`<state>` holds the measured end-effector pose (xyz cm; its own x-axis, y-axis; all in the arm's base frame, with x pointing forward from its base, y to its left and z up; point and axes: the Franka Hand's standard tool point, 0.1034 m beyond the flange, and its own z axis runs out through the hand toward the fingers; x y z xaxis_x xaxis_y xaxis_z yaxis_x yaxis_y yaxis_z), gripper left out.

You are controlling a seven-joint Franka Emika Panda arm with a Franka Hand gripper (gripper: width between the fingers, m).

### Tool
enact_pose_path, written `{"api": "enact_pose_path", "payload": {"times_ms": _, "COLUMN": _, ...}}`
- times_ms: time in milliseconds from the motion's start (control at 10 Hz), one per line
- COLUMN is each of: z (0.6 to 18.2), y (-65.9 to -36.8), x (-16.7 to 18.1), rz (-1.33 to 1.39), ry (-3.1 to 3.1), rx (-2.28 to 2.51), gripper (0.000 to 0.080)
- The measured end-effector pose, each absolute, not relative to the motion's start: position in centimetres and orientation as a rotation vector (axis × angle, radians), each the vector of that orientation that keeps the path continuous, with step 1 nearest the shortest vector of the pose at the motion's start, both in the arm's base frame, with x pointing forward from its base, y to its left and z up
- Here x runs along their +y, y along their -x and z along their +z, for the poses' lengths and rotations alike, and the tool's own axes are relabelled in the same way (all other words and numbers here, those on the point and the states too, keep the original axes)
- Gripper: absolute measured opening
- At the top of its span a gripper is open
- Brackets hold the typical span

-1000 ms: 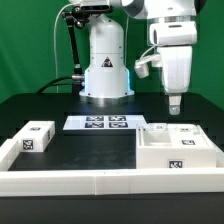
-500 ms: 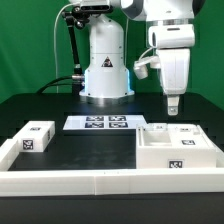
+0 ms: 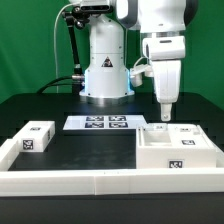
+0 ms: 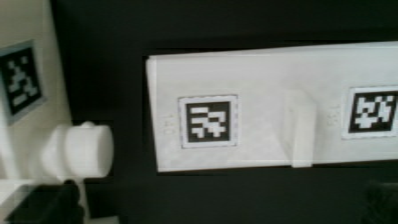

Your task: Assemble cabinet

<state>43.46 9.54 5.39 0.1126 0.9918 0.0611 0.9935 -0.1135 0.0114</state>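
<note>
The cabinet (image 3: 176, 150), a white boxy piece with black-and-white tags, lies on the black table at the exterior view's right. My gripper (image 3: 164, 112) hangs just above its far left corner, pointing down, open, with nothing between its fingers. A small matching white block (image 3: 37, 137) with tags sits at the exterior view's left, far from the gripper. The wrist view looks down on a white tagged piece with a thin raised ridge, and on a round white knob (image 4: 80, 150) beside it. The fingers themselves barely show there.
The marker board (image 3: 103, 123) lies flat in front of the robot's base (image 3: 105, 75). Long low white frame rails (image 3: 100, 181) run along the front and up the exterior view's left side. Another white tagged piece (image 4: 18, 80) shows at the wrist view's edge.
The gripper has moved a little toward the exterior view's left and slightly lower, still open. The parts on the table have not moved.
</note>
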Motion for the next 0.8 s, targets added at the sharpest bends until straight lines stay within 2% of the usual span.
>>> {"api": "enact_pose_path", "payload": {"times_ms": 100, "z": 4.8, "y": -42.4, "x": 9.5, "rz": -0.085, "ry": 2.314, "rx": -2.067, "gripper": 0.0797}}
{"api": "enact_pose_path", "payload": {"times_ms": 800, "z": 2.5, "y": -41.0, "x": 9.5, "rz": -0.034, "ry": 2.294, "rx": -2.028, "gripper": 0.0797}}
